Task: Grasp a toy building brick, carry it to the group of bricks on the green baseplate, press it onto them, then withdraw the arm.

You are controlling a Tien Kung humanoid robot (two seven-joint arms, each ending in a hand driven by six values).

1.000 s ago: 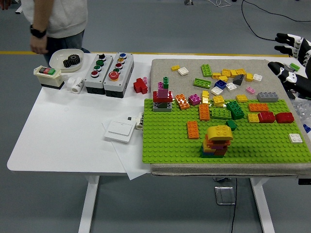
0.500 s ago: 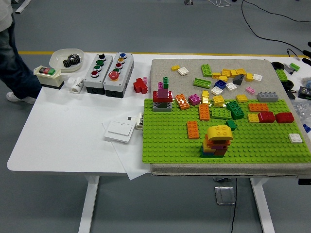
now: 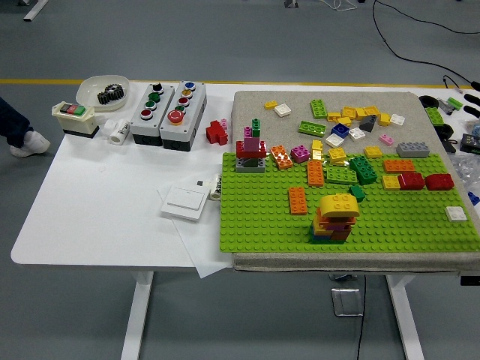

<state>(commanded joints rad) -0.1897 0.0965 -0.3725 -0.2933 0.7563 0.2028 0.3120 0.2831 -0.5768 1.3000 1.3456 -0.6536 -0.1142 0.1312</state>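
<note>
1. You cannot judge the fingers: only the right hand's black fingertips show at the right edge, so whether they are spread, curled or holding anything cannot be told, and nothing is being grasped over the table.
2. At the far left you see only a person's shoe and trouser leg (image 3: 19,135) on the floor beside the white table (image 3: 97,217); no hand of theirs is near the work.
3. Moving right along the back of the table, a bowl with a black gear (image 3: 106,91), then two button boxes (image 3: 166,106) and a red brick (image 3: 217,132) stand well clear of the build area.
4. The green baseplate (image 3: 262,217) lies on the right half; near its front edge stands the stacked group of bricks (image 3: 335,217), capped in yellow.
5. An orange brick (image 3: 298,200) sits on the plate just left of that stack, its long axis running away from you.
6. Loose bricks (image 3: 352,120) lie scattered on the grey mat behind the plate, to the right of centre.
7. In my judgement, the bricks and stack all lie toward the right, so the right arm looks the nearer one, reaching in from that edge.
</note>
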